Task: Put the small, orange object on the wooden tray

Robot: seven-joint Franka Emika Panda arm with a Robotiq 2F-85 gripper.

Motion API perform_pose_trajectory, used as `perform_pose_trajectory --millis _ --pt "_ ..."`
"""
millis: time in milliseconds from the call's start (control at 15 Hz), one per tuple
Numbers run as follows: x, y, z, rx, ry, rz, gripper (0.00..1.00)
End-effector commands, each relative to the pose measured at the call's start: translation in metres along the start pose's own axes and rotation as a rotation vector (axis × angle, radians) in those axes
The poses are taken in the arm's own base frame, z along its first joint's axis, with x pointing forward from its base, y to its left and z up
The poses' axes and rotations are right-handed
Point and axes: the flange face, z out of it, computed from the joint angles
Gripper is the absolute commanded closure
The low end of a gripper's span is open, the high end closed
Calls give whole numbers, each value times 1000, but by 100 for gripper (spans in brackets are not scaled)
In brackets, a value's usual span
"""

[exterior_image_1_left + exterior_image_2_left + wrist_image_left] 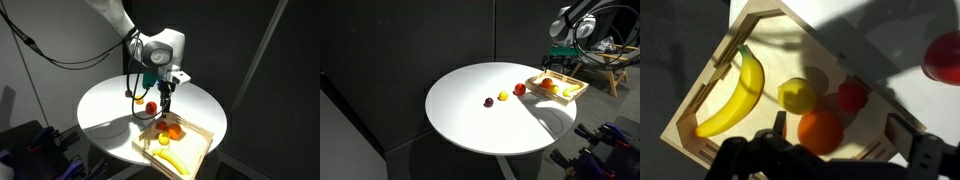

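Observation:
The small orange-red ball (850, 95) lies inside the pale wooden tray (735, 45), next to a big orange fruit (820, 132) and a lemon (796, 95). My gripper (840, 122) is open and empty. It hangs above the tray with the big orange showing between its fingers. In both exterior views the gripper (166, 100) (563, 60) is over the tray (200, 138) (578, 91) at the table's edge. The ball can be picked out in the first of them.
A banana (735, 95) lies in the tray's other half. A red apple (150, 107) (944, 55) sits on the round white table (105, 105) beside the tray. A yellow-orange ball (503, 96) and a dark ball (488, 101) lie further in.

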Motion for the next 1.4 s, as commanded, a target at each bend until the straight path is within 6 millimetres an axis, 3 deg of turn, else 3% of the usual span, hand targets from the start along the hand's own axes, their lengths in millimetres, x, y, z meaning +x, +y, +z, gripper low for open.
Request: perform_pose_trajectory --millis 0,533,1333 --pt "-15 -20 0 -8 -30 -81 0" --pt "-79 -77 5 -49 -99 -407 0" --pt "-138 -101 -6 -35 -51 -635 0"
